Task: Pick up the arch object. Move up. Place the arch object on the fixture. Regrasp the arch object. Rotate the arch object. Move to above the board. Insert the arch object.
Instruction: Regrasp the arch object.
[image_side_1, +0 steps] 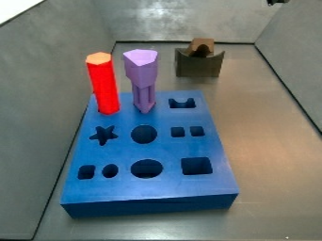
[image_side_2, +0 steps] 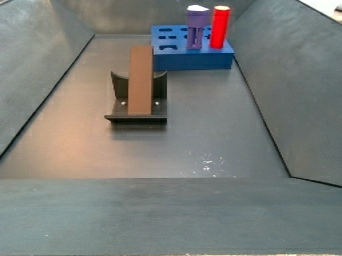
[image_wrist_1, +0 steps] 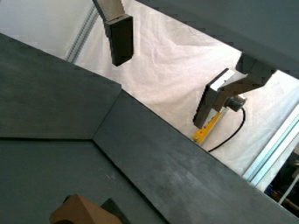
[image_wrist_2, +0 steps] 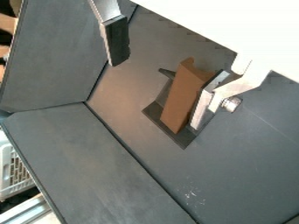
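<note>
Clearly, your gripper (image_wrist_2: 176, 70) stood spread wide and held nothing: in both wrist views the 2 flat silver fingers with dark pads (image_wrist_1: 121, 39) sat well apart, with bare space between them. You could see it high above the floor, and neither side view caught it.

The long brown block-like arch object (image_side_2: 140, 77) lay on the small dark olive-grey fixture (image_side_2: 134, 113), its length resting in the fixture's dip and tilting up toward the far end. In a side view only the arch's brown end (image_side_1: 201, 45) showed above the fixture (image_side_1: 199, 64). In a wrist view the arch object (image_wrist_2: 181, 94) lay between the spread fingers in the picture, but well below them, not touched. Another wrist view showed just a brown corner of it (image_wrist_1: 76, 212) at the picture's edge.

The large thick blue rectangular board (image_side_1: 149, 151) sat apart from the fixture, nearer the camera in that side view. You had 2 pegs standing upright in it: a red hexagonal peg (image_side_1: 102, 83) and a purple pentagonal peg (image_side_1: 142, 81), side by side at the board's far edge. The arch-shaped hole (image_side_1: 184, 104) next to the purple peg was open.
</note>
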